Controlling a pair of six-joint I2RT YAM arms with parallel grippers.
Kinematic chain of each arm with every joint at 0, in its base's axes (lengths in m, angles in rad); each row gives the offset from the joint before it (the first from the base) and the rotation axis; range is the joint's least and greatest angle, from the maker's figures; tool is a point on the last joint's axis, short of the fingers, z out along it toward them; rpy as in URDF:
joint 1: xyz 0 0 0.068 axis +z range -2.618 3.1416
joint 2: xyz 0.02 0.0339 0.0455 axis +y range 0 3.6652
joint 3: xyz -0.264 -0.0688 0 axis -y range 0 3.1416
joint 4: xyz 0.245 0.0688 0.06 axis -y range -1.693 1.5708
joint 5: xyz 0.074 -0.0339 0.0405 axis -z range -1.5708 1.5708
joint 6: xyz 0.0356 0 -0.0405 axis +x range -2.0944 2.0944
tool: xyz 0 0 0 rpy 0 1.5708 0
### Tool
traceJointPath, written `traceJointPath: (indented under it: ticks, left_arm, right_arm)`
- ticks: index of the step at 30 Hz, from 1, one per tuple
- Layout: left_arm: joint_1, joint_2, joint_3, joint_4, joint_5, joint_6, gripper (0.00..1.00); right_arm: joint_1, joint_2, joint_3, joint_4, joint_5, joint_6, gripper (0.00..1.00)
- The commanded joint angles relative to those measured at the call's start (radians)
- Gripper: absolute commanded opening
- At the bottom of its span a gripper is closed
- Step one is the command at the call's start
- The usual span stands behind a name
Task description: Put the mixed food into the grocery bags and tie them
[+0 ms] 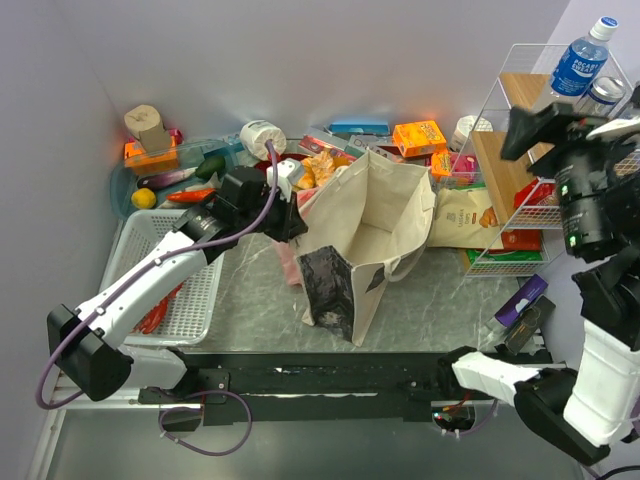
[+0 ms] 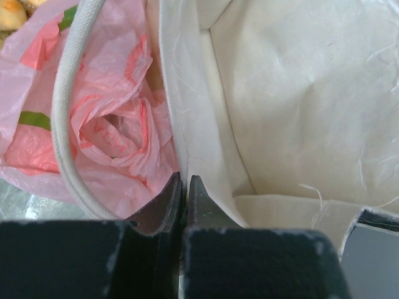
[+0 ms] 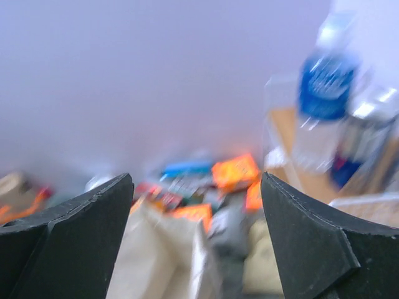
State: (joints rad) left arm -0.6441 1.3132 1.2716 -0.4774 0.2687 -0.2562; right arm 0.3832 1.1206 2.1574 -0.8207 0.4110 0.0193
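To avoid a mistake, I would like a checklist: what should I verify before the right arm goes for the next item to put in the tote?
1. The left claw grips the canvas tote at its rim: ok, jaws shut on the fabric.
2. The tote stands upright with its mouth open: ok.
3. The right claw is open and empty: ok, nothing is between the fingers.
4. The blue-labelled bottle stands upright on the wire shelf: ok.
5. The right wrist view is sharp enough to aim: not ok, blurred.
6. The pink bag beside the tote is tied: cannot tell.
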Motion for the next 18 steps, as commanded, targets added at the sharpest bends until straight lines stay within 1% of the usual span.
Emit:
traceJointPath:
  ticks: [1,2,3,7,9,11,12,13,15,16,18]
  left_arm:
    - [-0.002,-0.003,-0.038,0.042,0.024,0.003,0.01]
    - [-0.002,-0.003,-0.043,0.049,0.041,0.002,0.01]
    - [-0.002,-0.003,-0.044,0.052,0.049,-0.002,0.01]
    - [-0.003,-0.008,-0.049,0.053,0.060,0.002,0.01]
    - [-0.003,-0.012,-0.055,0.057,0.060,0.002,0.01]
    - [-0.003,-0.017,-0.061,0.062,0.063,-0.002,0.01]
    - [-0.003,-0.019,-0.061,0.062,0.064,-0.002,0.01]
    - [-0.003,-0.019,-0.061,0.062,0.064,-0.002,0.01]
    - [-0.002,-0.015,-0.063,0.063,0.070,-0.002,0.01]
    - [-0.002,-0.011,-0.064,0.063,0.075,-0.003,0.01]
    - [-0.003,-0.006,-0.064,0.063,0.082,-0.005,0.01]
  right_arm:
    - [-0.027,0.085,0.058,0.176,0.106,-0.229,0.89]
    - [-0.038,0.094,0.067,0.195,0.112,-0.276,0.89]
    - [-0.062,0.120,0.094,0.207,0.107,-0.291,0.89]
    - [-0.177,0.212,0.211,0.170,0.042,-0.294,0.90]
    - [-0.223,0.243,0.234,0.169,-0.006,-0.279,0.90]
    - [-0.306,0.260,0.234,0.172,-0.059,-0.245,0.91]
    - [-0.340,0.269,0.246,0.167,-0.122,-0.227,0.91]
    - [-0.407,0.278,0.252,0.160,-0.145,-0.211,0.91]
    - [-0.460,0.294,0.243,0.164,-0.188,-0.174,0.91]
    - [-0.516,0.295,0.237,0.170,-0.236,-0.161,0.91]
    - [-0.565,0.304,0.219,0.190,-0.284,-0.122,0.92]
